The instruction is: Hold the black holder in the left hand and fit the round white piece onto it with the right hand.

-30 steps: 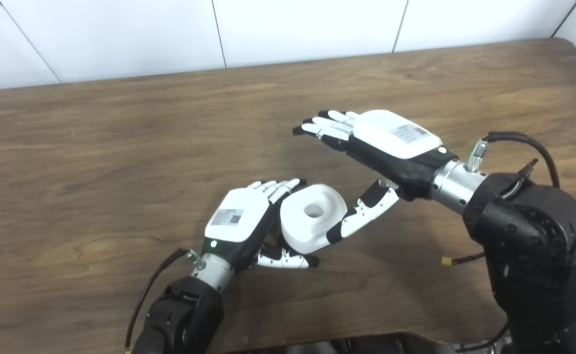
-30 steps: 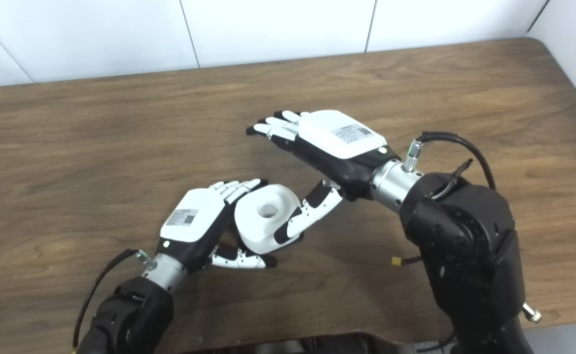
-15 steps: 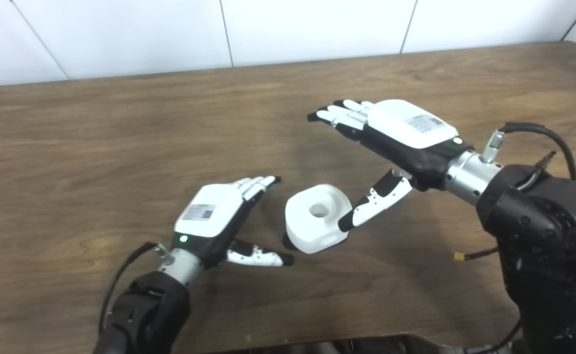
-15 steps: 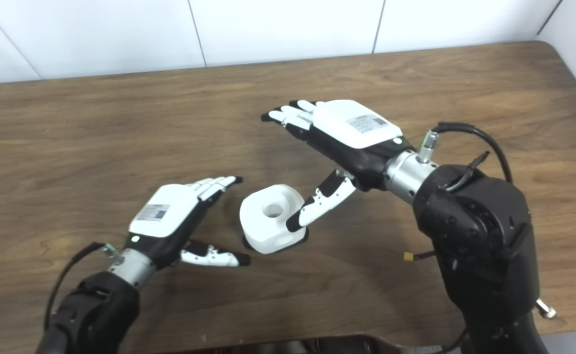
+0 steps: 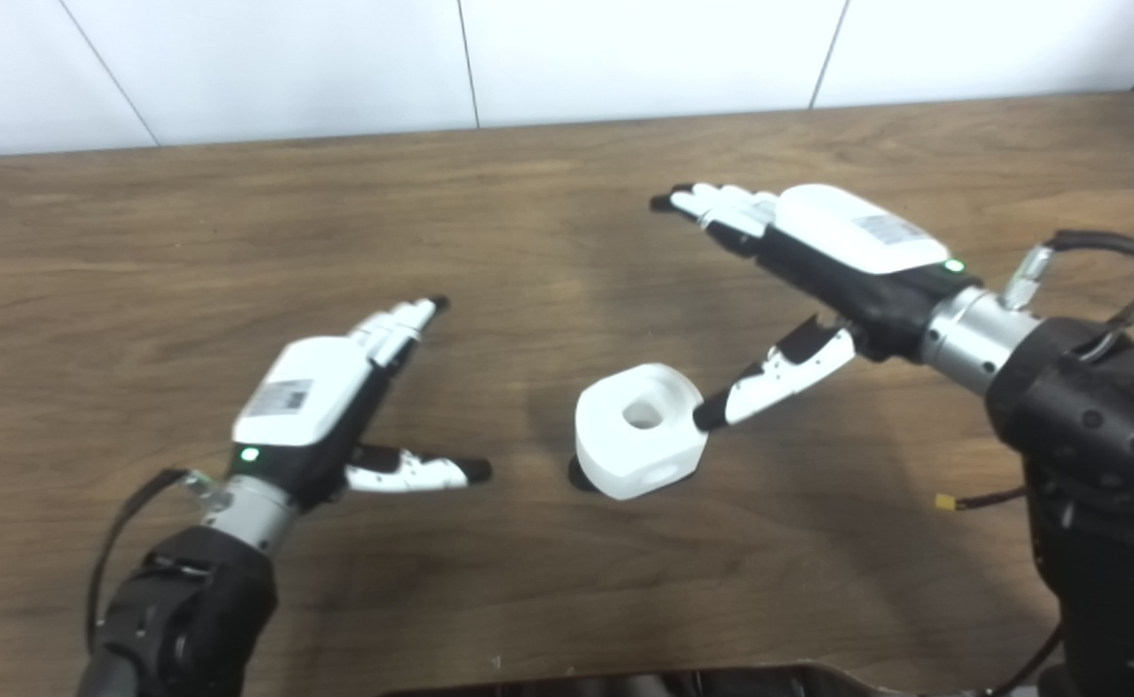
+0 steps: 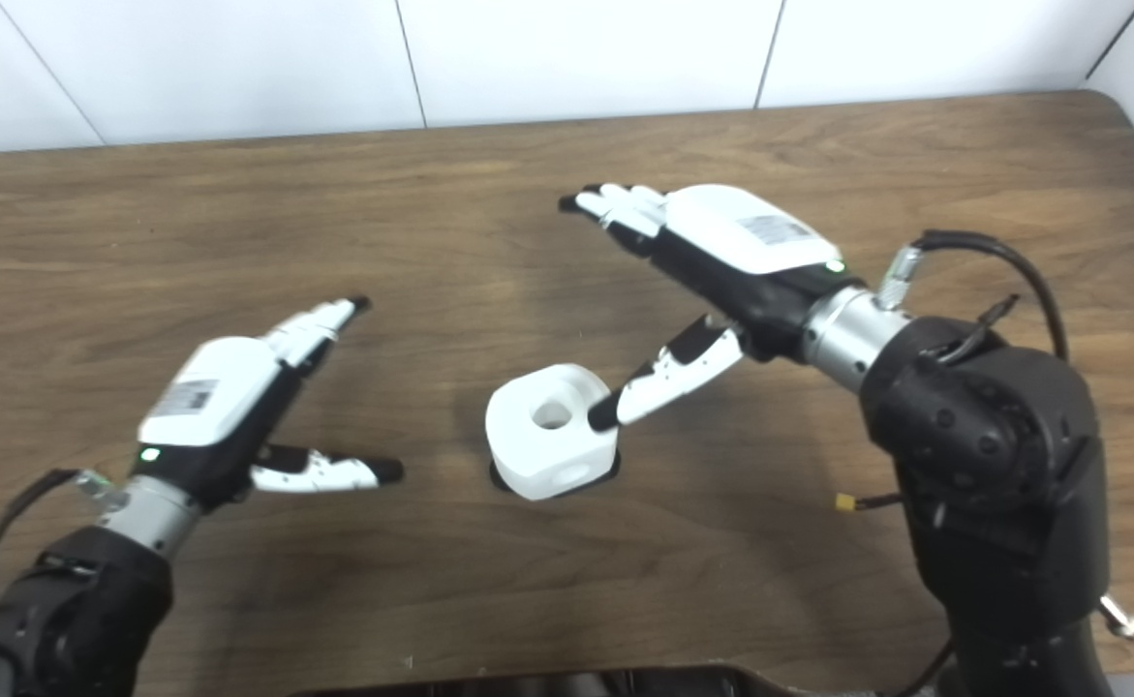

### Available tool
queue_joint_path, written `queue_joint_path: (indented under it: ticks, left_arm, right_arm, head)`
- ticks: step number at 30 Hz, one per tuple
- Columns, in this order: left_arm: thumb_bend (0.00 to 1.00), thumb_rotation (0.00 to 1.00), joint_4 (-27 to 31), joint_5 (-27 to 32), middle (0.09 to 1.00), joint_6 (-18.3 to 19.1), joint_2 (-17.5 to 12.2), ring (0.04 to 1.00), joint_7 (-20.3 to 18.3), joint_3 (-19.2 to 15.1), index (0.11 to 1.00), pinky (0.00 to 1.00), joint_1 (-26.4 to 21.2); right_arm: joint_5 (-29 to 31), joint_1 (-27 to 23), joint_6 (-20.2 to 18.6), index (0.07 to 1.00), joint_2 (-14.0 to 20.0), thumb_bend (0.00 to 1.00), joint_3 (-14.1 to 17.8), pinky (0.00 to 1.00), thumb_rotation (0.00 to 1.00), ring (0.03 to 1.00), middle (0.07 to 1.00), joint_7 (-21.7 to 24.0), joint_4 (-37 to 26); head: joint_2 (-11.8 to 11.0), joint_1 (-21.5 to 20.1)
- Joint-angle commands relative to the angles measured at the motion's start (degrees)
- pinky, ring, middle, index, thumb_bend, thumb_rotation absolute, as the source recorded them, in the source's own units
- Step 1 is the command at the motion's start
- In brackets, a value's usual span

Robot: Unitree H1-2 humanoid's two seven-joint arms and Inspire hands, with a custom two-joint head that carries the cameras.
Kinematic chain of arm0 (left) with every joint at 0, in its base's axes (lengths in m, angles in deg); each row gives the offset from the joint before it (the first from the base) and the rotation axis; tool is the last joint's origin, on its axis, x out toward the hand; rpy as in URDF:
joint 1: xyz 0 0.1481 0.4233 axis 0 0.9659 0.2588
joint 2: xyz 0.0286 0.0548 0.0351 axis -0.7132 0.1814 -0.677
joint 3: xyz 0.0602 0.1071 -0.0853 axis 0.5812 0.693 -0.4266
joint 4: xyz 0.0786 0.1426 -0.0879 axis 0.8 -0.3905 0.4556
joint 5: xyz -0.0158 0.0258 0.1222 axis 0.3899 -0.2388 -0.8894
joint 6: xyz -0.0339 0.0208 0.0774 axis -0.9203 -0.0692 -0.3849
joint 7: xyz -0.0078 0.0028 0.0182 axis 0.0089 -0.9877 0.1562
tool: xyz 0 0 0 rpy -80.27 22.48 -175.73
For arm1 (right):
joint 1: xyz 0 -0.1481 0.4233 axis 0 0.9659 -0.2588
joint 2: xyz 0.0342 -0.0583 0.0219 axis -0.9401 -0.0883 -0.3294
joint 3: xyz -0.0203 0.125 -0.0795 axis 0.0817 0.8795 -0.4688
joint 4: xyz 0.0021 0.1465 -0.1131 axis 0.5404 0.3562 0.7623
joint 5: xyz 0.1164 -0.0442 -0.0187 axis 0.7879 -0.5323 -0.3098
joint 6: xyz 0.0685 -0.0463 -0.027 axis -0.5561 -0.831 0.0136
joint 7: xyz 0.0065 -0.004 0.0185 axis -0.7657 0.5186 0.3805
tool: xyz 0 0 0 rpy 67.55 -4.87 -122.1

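A: How would the round white piece (image 5: 639,429) handle, do you think?

B: It looks like stiff moulded plastic — thick-walled, probably light, and smooth enough to slip. I'd take it across its flat sides, not by the rounded corners.

A: And how does it look?

B: A chunky white block with softened corners and a round hole through its top. It stands on the table (image 5: 547,242), with a thin edge of black showing under its near-left corner — I judge that to be the black holder (image 5: 577,475), already beneath it, though most of it is hidden.

A: Where are the hands, taking the piece as the mark?

B: The left hand (image 5: 320,402) is well apart to the left of the piece, fingers spread, thumb pointing toward it, holding nothing. The right hand (image 5: 818,257) is to its right and beyond, raised, also spread; only its thumb tip (image 6: 606,413) reaches the piece's right upper edge, touching or just beside it — I cannot tell which.
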Motion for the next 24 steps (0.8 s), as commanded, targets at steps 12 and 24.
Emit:
queue_joint_path:
  ticks: [12,24]
  left_arm:
    - [0.72,0.75,0.57,32.04,0.955,7.17,7.56,0.904,9.77,-17.25,0.984,0.81,-0.12]
    - [0.64,0.93,-7.55,52.13,0.997,2.79,14.0,0.989,16.35,-21.94,1.0,1.0,1.41]
  right_arm:
    - [14.54,9.69,0.19,0.924,-3.49,0.64,10.64,0.81,1.0,0.901,0.936,-24.8,11.43]
    - [36.59,16.49,9.87,1.0,-11.44,0.58,16.72,1.0,1.0,1.0,1.0,-42.21,24.29]
  head:
    - [-0.66,-0.25]
    - [-0.31,-1.37]
